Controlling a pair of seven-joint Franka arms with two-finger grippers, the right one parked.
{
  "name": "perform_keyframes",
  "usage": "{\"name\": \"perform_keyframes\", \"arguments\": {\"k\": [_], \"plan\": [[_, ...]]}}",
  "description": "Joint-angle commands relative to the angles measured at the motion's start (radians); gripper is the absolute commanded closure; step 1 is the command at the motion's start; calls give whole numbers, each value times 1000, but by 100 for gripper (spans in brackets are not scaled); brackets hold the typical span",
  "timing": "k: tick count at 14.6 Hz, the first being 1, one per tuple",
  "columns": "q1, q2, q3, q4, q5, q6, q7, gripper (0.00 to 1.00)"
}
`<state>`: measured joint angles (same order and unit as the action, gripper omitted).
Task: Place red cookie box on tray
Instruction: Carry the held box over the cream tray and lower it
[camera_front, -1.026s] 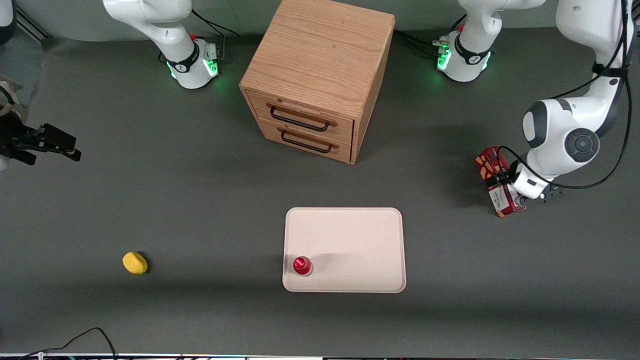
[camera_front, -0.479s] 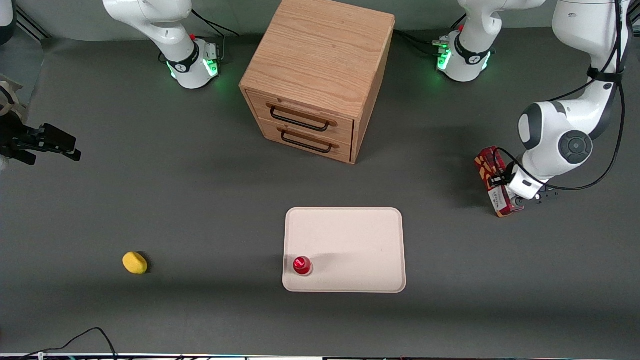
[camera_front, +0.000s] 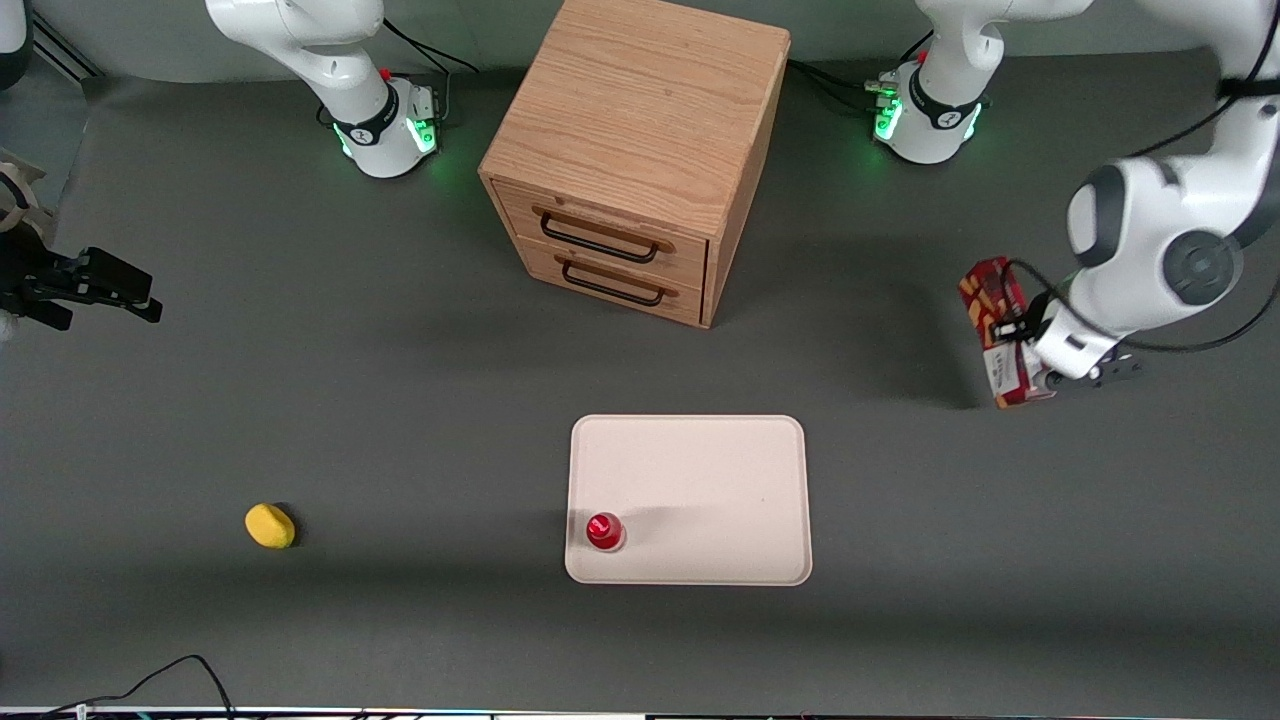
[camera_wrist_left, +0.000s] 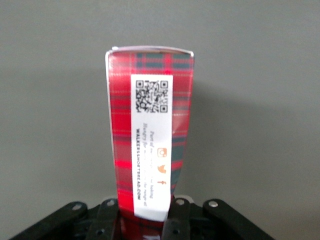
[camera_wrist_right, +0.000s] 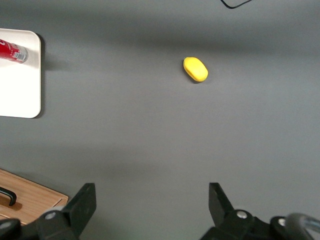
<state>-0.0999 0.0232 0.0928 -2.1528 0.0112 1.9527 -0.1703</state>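
Observation:
The red cookie box (camera_front: 990, 290) is long, dark red with orange cookie pictures and a white label end. It hangs above the table toward the working arm's end. My left gripper (camera_front: 1025, 345) is shut on it near the label end. In the left wrist view the box (camera_wrist_left: 150, 125) shows red tartan with a white QR label, and it sticks out from between the gripper (camera_wrist_left: 145, 212) fingers (camera_wrist_left: 107, 215). The cream-white tray (camera_front: 720, 480) lies flat, nearer the front camera than the cabinet and well apart from the box; it also shows in the right wrist view (camera_wrist_right: 20, 90).
A small red-capped object (camera_front: 604, 530) stands on a tray corner near the front camera. A wooden two-drawer cabinet (camera_front: 630, 160) stands farther from the camera than the tray. A yellow object (camera_front: 270, 525) lies toward the parked arm's end.
My left gripper has lifted the cookie box off the table and carried it a little farther from the front camera. The tray and the other objects have not moved.

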Motion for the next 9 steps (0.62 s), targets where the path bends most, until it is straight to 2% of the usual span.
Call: {"name": "perform_keyframes", "arguments": {"k": [1, 4, 7, 9], "plan": [[-35, -57, -1, 240, 1, -319, 15, 100], [-55, -26, -13, 503, -5, -582, 18, 100], [-64, 6, -63, 586, -14, -606, 2, 100], [-64, 94, -114, 675, -97, -603, -113, 100]]}}
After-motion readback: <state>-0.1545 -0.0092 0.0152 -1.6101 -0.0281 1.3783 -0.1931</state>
